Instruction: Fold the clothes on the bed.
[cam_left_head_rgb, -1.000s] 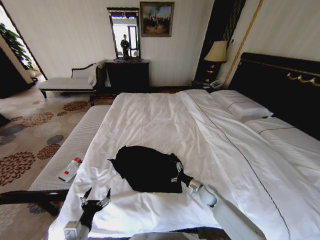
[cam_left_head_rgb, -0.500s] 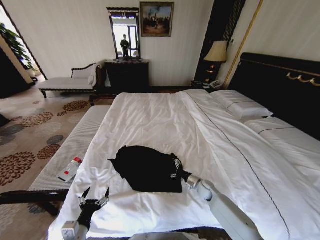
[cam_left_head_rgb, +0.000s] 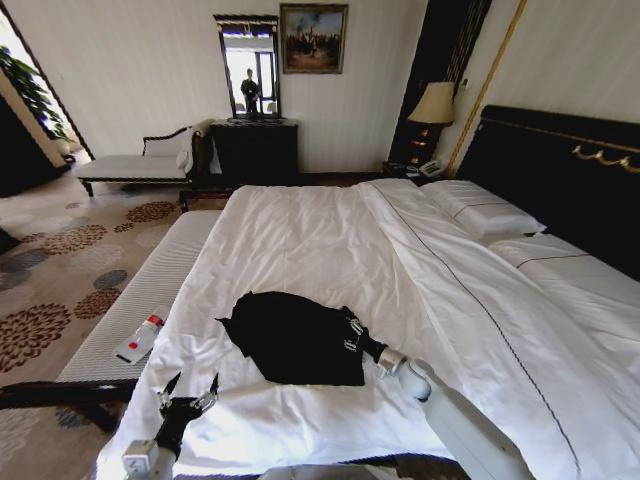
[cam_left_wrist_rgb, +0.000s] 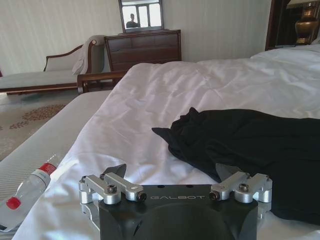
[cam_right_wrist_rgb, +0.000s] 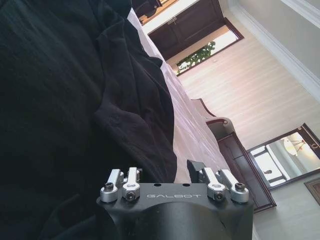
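Judged as an early step: getting hold of the shirt for spreading, with no fold made yet. Lies as 1 crumpled black heap on the bed, toward the foot end, with a sleeve or corner poking out on the side away from the right gripper.

Pressed up against the heap's near right edge, that right gripper, low on the sheet, with black cloth bunched directly ahead of it and lapping over 1 side of its body in the right wrist view. Touching the cloth for certain. Clamped or released: not clamped, since the fingers stand apart, at least partly open; whether they are moving, cannot tell.

Held off to the heap's near left, the left gripper, just above bare white sheet close to the bed's foot corner. Spread wide, both fingers splayed outward, holding nothing, touching nothing. Well short of the shirt, which sits ahead of it and to its right.

Likely called for next: a firm pinch on 1 layer at the hem or shoulder rather than on the whole bunch, then a 2nd grip from the left side, then a pull apart to lay the cloth flat. Soft and limp, so probably prone to dragging the sheet along or slipping out of a shallow pinch.
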